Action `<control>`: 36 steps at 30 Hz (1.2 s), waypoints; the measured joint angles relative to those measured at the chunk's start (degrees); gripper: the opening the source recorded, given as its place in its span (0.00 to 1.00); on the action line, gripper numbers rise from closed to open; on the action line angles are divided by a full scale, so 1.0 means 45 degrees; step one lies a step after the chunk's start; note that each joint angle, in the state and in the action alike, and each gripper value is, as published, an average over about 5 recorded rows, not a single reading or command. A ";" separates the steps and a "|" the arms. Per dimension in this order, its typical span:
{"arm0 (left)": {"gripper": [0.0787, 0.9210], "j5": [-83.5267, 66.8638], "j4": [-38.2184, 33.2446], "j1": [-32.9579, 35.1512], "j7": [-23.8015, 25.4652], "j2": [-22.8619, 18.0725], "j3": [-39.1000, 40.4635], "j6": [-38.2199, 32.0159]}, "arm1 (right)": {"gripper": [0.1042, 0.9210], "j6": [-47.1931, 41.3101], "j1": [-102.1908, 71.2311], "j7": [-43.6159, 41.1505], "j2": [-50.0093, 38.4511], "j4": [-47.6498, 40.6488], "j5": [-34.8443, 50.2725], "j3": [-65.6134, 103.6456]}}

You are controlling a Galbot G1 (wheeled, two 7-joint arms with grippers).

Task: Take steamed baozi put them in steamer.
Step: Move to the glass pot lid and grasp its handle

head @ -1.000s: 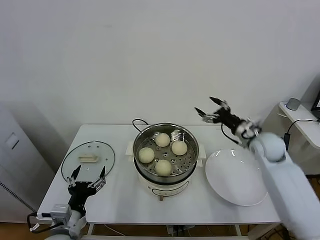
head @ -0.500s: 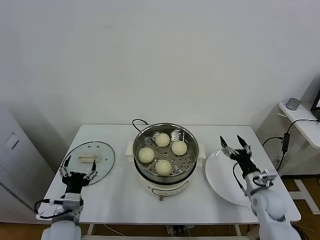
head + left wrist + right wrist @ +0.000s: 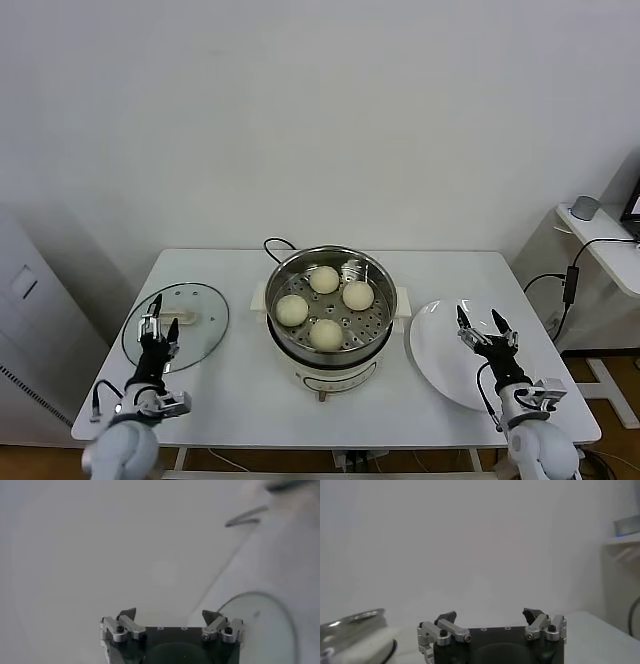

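Observation:
Several cream-white steamed baozi (image 3: 326,333) lie in the shiny steamer (image 3: 378,318), which stands on its white pot base at the table's middle. Its rim also shows in the right wrist view as the steamer (image 3: 351,621). My left gripper (image 3: 158,325) is open and empty, pointing level over the glass lid (image 3: 200,310); in its own view the left gripper (image 3: 169,614) holds nothing. My right gripper (image 3: 484,324) is open and empty, level over the white plate (image 3: 440,345); the right gripper (image 3: 490,616) shows only wall between its fingers.
A black cord (image 3: 274,244) runs from the pot toward the table's back edge. A side shelf (image 3: 600,235) with a small grey object stands at the right, beyond the table. The glass lid (image 3: 260,625) lies flat at the table's left.
The right arm has drawn back toward me and lowered. The right gripper came down from beside the steamer to above the plate. The left gripper has turned level over the lid.

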 measured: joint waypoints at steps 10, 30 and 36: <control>0.88 0.1157 0.2512 -0.1366 0.0003 0.1734 0.0307 -0.1072 | 0.88 0.0068 -0.0254 0.0082 0.0157 -0.0184 -0.0026 0.0222; 0.88 0.0439 0.4343 -0.2880 0.0415 0.2125 0.0821 -0.1205 | 0.88 0.0165 -0.0314 0.0096 0.0470 -0.0489 -0.0346 0.0311; 0.88 0.0393 0.4690 -0.3187 0.0432 0.2039 0.0931 -0.1185 | 0.88 0.0184 -0.0328 0.0097 0.0527 -0.0558 -0.0408 0.0317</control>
